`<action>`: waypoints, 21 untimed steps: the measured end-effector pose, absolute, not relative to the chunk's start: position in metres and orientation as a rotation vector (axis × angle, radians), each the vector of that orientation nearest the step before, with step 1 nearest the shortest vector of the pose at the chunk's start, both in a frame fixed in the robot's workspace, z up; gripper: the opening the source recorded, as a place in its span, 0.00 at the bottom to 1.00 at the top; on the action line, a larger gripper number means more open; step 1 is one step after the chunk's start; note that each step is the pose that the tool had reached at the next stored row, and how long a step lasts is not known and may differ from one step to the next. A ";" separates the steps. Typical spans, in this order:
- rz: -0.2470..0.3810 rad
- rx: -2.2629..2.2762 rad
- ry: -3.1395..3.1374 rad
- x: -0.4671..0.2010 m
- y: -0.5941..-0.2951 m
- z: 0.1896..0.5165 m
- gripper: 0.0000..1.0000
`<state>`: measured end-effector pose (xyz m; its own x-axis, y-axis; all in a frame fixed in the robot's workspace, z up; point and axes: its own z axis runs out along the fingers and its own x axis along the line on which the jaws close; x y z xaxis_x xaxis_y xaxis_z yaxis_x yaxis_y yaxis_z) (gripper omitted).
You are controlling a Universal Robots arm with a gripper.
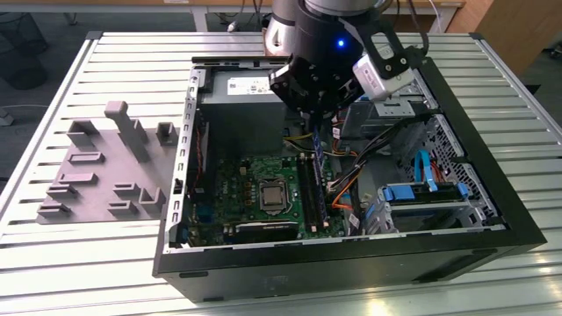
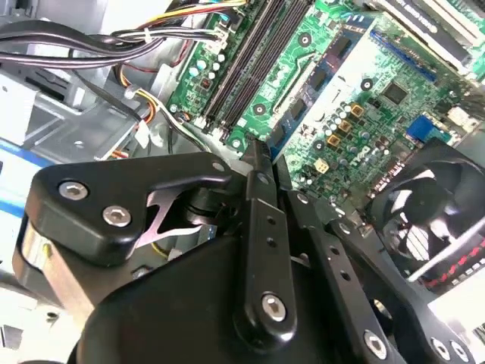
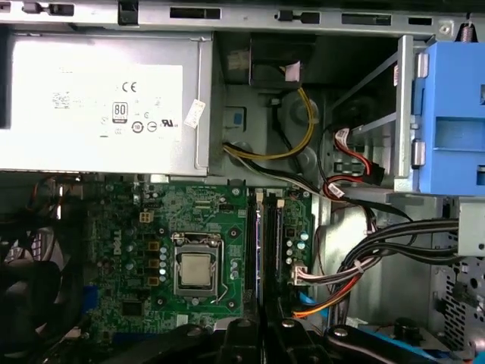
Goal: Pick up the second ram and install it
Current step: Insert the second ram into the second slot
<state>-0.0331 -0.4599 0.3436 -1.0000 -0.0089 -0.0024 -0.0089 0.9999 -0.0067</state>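
Observation:
My gripper (image 1: 315, 116) hangs inside the open computer case (image 1: 491, 217), over the green motherboard (image 1: 237, 191). It is shut on the second ram (image 1: 320, 178), a thin dark strip seen edge-on that runs lengthwise over the long black memory slots (image 1: 307, 197). In the first wrist view the second ram (image 3: 259, 243) reaches out from the gripper (image 3: 261, 334) between two slots (image 3: 274, 243). I cannot tell whether it touches a slot. In the second wrist view the fingers (image 2: 261, 227) stand pressed together above the slots (image 2: 246, 68).
A grey fixture plate (image 1: 105, 164) with upright blocks lies on the slatted table at the exterior view's left. In the case are the power supply (image 3: 106, 91), the processor socket (image 3: 195, 271), cable bundles (image 3: 364, 258), a blue drive bay (image 3: 455, 114) and a fan (image 2: 432, 220).

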 end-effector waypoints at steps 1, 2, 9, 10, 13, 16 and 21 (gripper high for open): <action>-0.010 -0.014 3.139 -0.033 -0.460 0.342 0.14; -0.010 -0.014 3.139 -0.033 -0.460 0.341 0.14; -0.010 -0.014 3.139 -0.033 -0.460 0.328 0.14; -0.010 -0.014 3.139 -0.033 -0.460 0.326 0.14; -0.010 -0.014 3.139 -0.033 -0.460 0.320 0.14; -0.010 -0.014 3.139 -0.033 -0.460 0.315 0.14; -0.010 -0.014 3.139 -0.033 -0.460 0.306 0.14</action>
<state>-0.0331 -0.4599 0.3059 -1.0000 -0.0089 -0.0024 -0.0089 0.9999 -0.0066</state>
